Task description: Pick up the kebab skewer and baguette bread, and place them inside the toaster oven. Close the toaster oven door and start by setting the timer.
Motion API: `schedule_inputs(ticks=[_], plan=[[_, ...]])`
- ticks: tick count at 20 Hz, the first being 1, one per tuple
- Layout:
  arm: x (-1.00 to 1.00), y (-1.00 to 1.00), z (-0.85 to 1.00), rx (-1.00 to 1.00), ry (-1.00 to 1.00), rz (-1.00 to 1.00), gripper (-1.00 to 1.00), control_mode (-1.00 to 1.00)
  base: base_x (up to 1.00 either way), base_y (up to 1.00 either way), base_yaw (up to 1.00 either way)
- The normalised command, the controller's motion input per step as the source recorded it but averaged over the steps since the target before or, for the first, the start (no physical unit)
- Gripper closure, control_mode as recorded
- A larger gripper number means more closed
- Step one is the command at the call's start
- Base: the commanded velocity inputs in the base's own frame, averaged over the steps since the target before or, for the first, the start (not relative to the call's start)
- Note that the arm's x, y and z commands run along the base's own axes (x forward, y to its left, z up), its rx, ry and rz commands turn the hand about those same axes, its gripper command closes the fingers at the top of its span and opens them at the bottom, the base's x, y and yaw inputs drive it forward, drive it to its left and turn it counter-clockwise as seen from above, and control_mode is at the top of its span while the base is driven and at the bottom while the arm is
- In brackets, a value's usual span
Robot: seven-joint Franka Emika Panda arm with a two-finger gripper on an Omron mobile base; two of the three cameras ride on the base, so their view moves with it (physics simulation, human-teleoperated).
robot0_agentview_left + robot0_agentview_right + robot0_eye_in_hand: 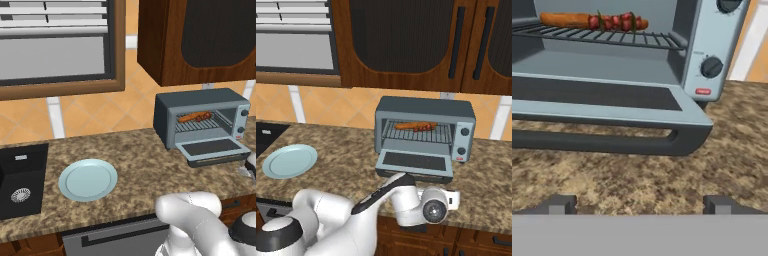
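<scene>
Loading complete: orange-brown baguette bread (564,19) and red-chunked kebab skewer (618,22) lie on the rack inside the grey-blue toaster oven (426,112). Gripper (639,204), fully open and empty, hangs near the lowered glass-windowed door (594,97); next, lift its dark bar handle (612,143)

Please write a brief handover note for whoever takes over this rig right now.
Gripper: open, holding nothing, low in front of the toaster oven door.
Kebab skewer and baguette bread: both on the wire rack inside the toaster oven.
Done: both foods loaded.
Left: lift the dropped-down door shut by its handle, then set the timer knob. The plate is not needed.
</scene>
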Motion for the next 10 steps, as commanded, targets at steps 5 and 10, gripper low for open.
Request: schedule_inputs(ticks=[5,10], plan=[[-0.03,0.12,-0.12,0.00,0.06,0.00,-1.00,-1.00,0.00,0.00,0.00],[0.12,0.14,-0.08,0.00,0.00,0.00,-1.00,-1.00,0.00,0.00,0.00]])
